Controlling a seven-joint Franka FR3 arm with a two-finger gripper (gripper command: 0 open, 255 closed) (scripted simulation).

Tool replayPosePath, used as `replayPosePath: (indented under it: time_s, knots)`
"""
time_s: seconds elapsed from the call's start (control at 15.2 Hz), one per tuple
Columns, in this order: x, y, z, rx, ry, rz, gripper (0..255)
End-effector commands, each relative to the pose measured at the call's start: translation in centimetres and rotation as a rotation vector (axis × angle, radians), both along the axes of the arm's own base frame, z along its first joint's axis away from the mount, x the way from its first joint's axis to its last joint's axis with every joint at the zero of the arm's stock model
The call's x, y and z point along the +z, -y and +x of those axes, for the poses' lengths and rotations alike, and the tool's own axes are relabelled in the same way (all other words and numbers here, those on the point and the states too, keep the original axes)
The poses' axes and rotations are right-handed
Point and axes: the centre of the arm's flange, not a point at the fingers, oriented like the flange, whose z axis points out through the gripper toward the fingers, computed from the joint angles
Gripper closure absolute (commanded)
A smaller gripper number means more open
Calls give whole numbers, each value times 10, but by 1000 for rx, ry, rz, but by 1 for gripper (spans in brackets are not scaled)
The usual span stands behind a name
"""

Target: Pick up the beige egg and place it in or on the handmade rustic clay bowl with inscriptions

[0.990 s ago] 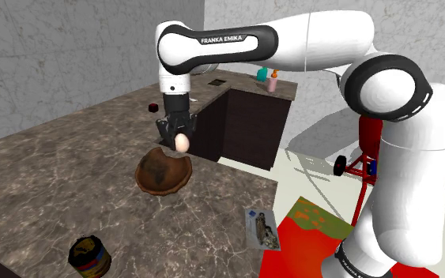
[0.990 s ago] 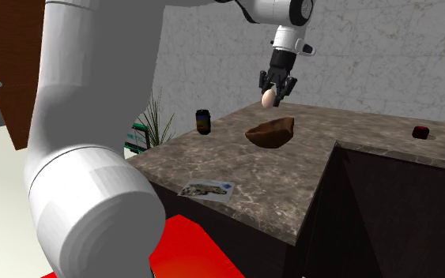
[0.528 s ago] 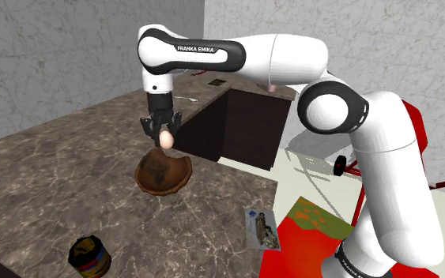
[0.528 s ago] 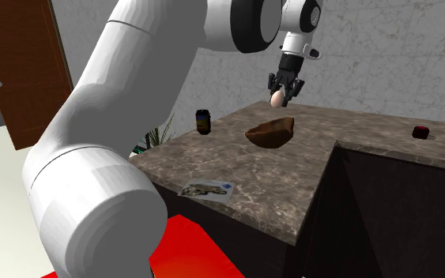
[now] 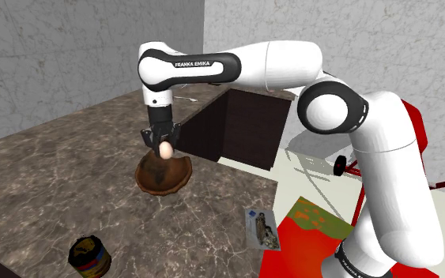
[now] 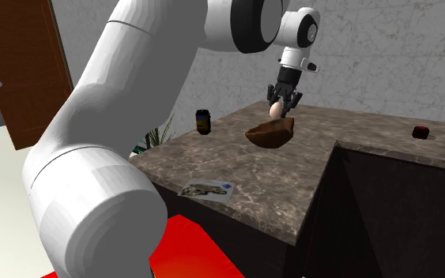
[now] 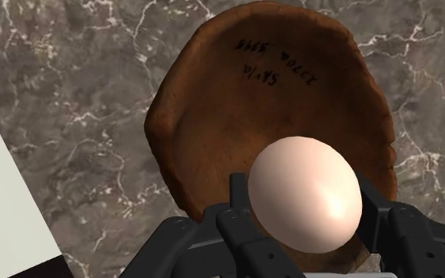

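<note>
Shoulder view: the gripper [image 5: 165, 145] pinches the beige egg [image 5: 165, 148] just above the brown bowl [image 5: 164, 175] on the marble counter [image 5: 47, 174]. Second exterior view: the egg hangs close over the bowl's rim. Wrist view: 2 fingers [image 7: 239, 212] clasp the egg, and dark inscriptions [image 7: 274, 63] mark the bowl's inner wall.

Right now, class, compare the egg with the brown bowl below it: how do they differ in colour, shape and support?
Colour: the egg is plain pale beige; the bowl is brown with dark inscriptions inside.
Shape: the egg is a smooth closed oval; the bowl is open with an uneven rim.
Support: the egg is clasped in the gripper above the bowl; the bowl rests on the marbled countertop.
Both are rounded.
</note>
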Motion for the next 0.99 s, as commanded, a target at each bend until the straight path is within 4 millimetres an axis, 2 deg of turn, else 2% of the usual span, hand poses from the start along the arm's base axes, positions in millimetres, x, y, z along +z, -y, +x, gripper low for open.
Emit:
replayPosePath:
  time_s: [0.0,0.59,0.66,0.92]
  knots:
    - [-10,1,0,0,1,0,255]
    - [-14,1,0,0,1,0,255]
    - [-14,1,0,0,1,0,0]
    - [-14,1,0,0,1,0,0]
